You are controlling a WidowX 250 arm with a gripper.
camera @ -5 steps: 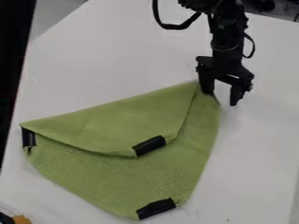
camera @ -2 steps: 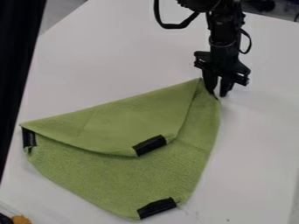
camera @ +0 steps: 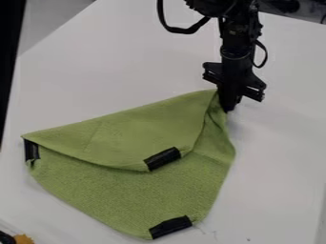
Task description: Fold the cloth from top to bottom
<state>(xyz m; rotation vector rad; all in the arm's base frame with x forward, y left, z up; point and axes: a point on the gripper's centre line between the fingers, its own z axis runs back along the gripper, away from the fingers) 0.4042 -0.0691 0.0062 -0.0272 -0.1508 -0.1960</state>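
The gripper (camera: 229, 106) is at the upper right of the green cloth, its fingers close together on the cloth's upper right corner. The green cloth (camera: 127, 193) lies on the table with its top part folded down over the middle as a flap. Black tape marks the flap's lower tip, the cloth's left corner and its bottom edge. Near the gripper the cloth is bunched into creases, and the corner itself is hidden by the fingers.
The white table (camera: 115, 66) extends around the cloth. A dark vertical shape stands along the left edge. At the bottom left corner are a black object and a small orange-brown item (camera: 24, 239).
The gripper's fingers have come together on the cloth's upper right corner, and it has moved slightly left. The cloth's right edge has been drawn inward and creased there.
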